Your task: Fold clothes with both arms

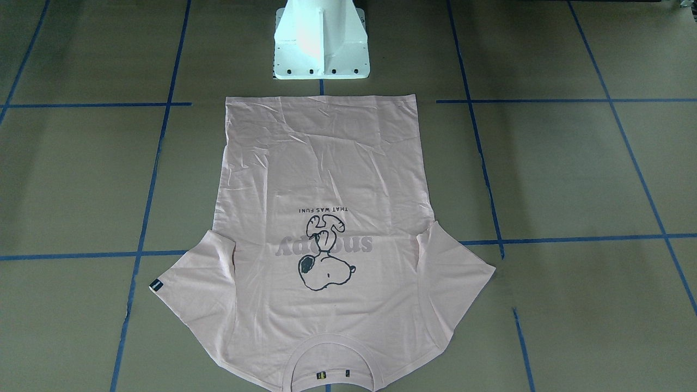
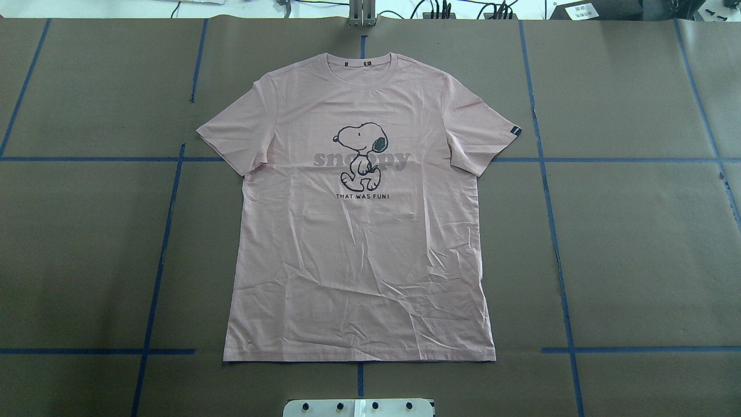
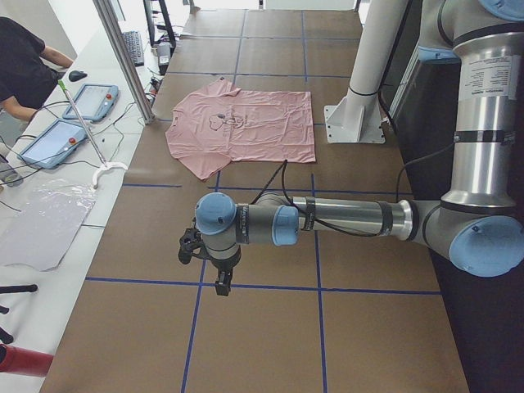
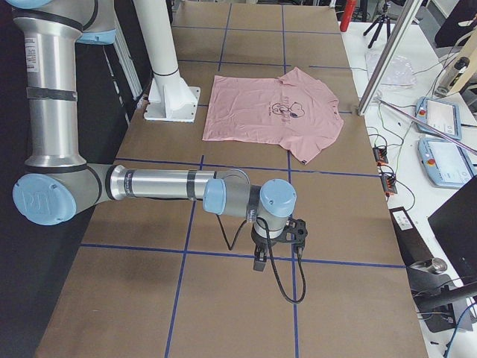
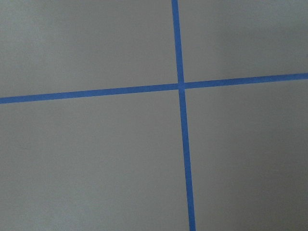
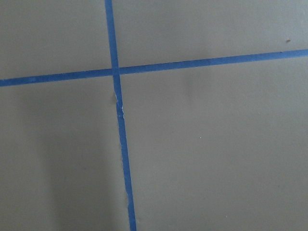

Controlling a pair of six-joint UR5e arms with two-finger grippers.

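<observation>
The pale pink T-shirt (image 2: 359, 220) lies flat and print-up in the middle of the table, collar away from the robot base, hem near it. It also shows in the front-facing view (image 1: 326, 228), the left view (image 3: 246, 127) and the right view (image 4: 272, 112). The dog print (image 2: 360, 155) faces up. My left gripper (image 3: 221, 282) hangs over bare table far to the shirt's side, seen only in the left view. My right gripper (image 4: 257, 261) hangs over bare table at the other end, seen only in the right view. I cannot tell whether either is open or shut.
The white pedestal base (image 1: 321, 43) stands just behind the shirt's hem. Brown table covering carries a grid of blue tape lines (image 2: 168, 231). Both wrist views show only tape crossings (image 5: 181, 86) (image 6: 115, 72). An operator (image 3: 24, 57) and tablets (image 3: 90, 102) sit beyond the table's far side.
</observation>
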